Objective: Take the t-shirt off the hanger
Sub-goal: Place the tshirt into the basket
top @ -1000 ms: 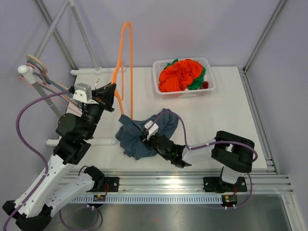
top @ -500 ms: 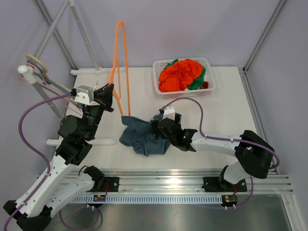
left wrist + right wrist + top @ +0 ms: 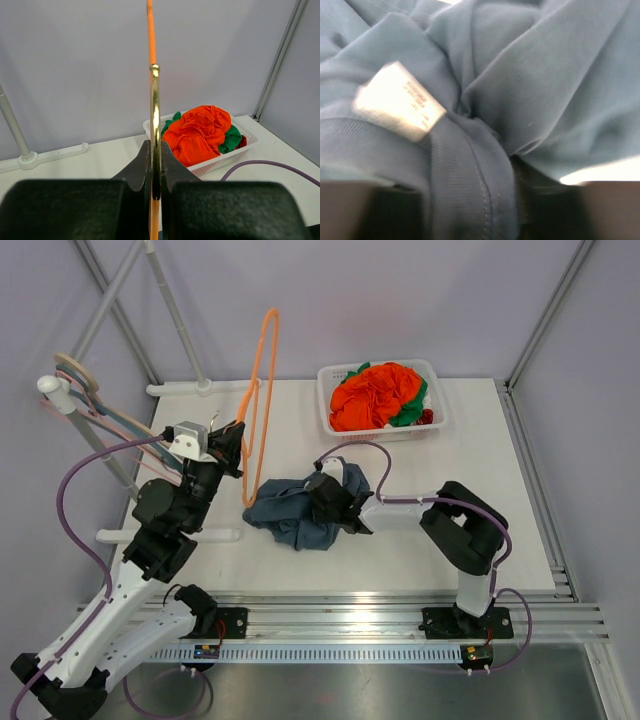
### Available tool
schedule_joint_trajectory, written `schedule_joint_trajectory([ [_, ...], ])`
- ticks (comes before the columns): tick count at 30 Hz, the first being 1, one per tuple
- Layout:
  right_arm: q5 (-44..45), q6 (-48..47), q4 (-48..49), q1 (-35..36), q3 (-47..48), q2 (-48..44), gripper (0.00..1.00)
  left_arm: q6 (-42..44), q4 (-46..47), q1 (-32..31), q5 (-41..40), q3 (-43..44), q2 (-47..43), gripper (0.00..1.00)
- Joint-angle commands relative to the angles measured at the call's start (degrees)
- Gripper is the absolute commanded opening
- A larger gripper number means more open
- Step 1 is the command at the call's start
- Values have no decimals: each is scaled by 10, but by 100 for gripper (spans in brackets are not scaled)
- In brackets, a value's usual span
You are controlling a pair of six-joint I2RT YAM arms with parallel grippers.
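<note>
The slate-blue t-shirt (image 3: 300, 510) lies bunched on the white table, free of the hanger. The orange hanger (image 3: 262, 390) stands upright at the back left, held by its gold hook. My left gripper (image 3: 232, 440) is shut on that hook (image 3: 155, 125), with the orange wire rising above it. My right gripper (image 3: 330, 502) is pressed into the t-shirt and closing on a fold of its collar (image 3: 470, 165), beside the white label (image 3: 400, 102). Cloth fills the right wrist view above the fingers.
A white basket (image 3: 383, 425) of orange and green clothes stands at the back centre; it also shows in the left wrist view (image 3: 245, 145). A white rack with more hangers (image 3: 75, 380) stands at the far left. A purple cable (image 3: 350, 455) loops over the table.
My right gripper has moved down to the t-shirt on the table. My left gripper has tilted the hanger to the right. The shirt is more bunched than before.
</note>
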Motion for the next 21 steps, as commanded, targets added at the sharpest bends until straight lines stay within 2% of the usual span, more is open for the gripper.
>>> schedule_joint_trajectory([
  [1, -49, 32, -64, -2, -39, 40, 21, -13, 49, 2, 14, -1, -3, 0],
  [3, -5, 49, -84, -2, -74, -13, 0, -14, 49, 2, 15, -1, 1, 0],
  [7, 106, 54, -175, -2, -90, -173, 0, -16, 61, 2, 8, -7, 5, 0],
  [8, 123, 47, -215, -3, -71, -197, 0, -16, 63, 2, 6, -9, 9, 0],
  [11, 182, 1, -256, -7, -5, -270, 0, -16, 68, 2, 1, -10, 17, 0],
  [15, 238, -79, -267, -24, 103, -299, 0, -18, 70, 2, 4, -11, 25, 0],
  [21, 191, -206, -230, -115, 289, -267, 0, -18, 69, 2, 10, -11, 43, 0],
])
